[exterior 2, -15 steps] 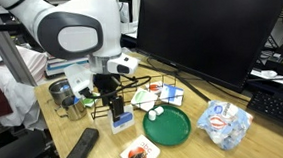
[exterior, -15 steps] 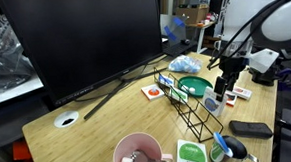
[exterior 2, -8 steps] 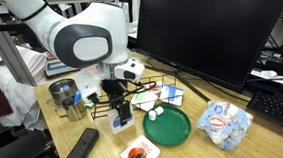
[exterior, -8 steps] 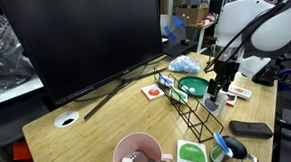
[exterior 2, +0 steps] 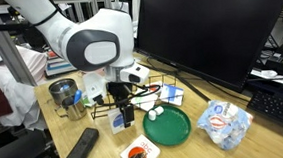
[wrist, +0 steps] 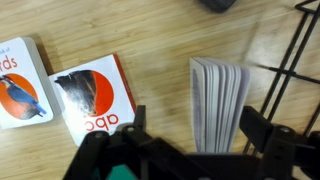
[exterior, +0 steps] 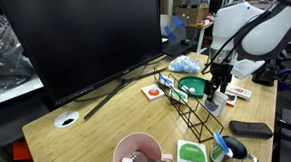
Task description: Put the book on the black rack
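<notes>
The book [wrist: 218,100] stands on its edge on the wooden table, pages toward the wrist camera, just beside the wires of the black rack [wrist: 300,60]. My gripper [wrist: 195,125] is open and straddles the book. One finger is against the book's rack side and the other stands apart from it. In both exterior views the gripper [exterior: 217,88] [exterior 2: 124,113] hangs low at the end of the black rack [exterior: 187,104] [exterior 2: 147,92], with the book [exterior: 211,105] [exterior 2: 123,121] under it.
A green bowl [exterior: 194,85] [exterior 2: 167,126] sits next to the rack. Two red-and-white booklets [wrist: 95,95] [wrist: 20,80] lie flat nearby. A metal cup [exterior 2: 62,95], a black case [exterior 2: 82,146], a pink mug [exterior: 137,152] and a large monitor [exterior: 83,39] surround the area.
The arm has moved down and a little toward the green bowl, keeping the gripper low over the book. The book stays on the table.
</notes>
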You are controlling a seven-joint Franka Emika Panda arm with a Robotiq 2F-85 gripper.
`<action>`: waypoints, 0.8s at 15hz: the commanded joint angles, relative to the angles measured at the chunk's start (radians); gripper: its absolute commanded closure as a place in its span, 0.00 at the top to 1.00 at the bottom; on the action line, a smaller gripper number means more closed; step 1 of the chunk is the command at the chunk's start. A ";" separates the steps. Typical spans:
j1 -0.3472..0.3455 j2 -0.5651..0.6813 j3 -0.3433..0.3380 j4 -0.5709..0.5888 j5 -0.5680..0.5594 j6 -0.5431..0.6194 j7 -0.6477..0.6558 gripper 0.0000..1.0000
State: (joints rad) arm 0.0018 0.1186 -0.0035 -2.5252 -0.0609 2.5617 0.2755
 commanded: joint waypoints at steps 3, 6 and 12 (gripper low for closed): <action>0.008 0.026 -0.010 0.029 0.019 -0.008 0.008 0.52; 0.012 0.024 -0.013 0.030 0.002 -0.020 0.022 0.30; 0.030 -0.009 -0.020 0.028 -0.056 -0.077 0.089 0.01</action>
State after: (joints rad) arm 0.0120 0.1356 -0.0047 -2.5072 -0.0740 2.5450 0.3168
